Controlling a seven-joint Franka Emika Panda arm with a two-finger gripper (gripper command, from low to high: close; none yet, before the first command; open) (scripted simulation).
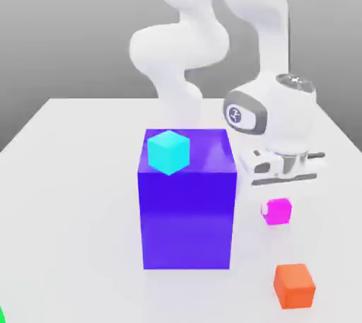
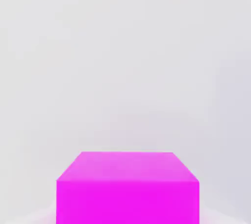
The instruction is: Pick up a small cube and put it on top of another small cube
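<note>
The white arm's hand hangs above the magenta cube [image 1: 276, 211], just beside the big blue block [image 1: 187, 201] on the exterior view's right. The gripper [image 1: 281, 186] has its jaws apart, and the magenta cube shows between them. The magenta cube [image 2: 127, 188] sits on the white bench [image 1: 71, 194], between the jaws. A cyan cube [image 1: 168, 152] rests on top of the blue block. An orange cube [image 1: 294, 285] lies near the magenta one, closer to the camera.
</note>
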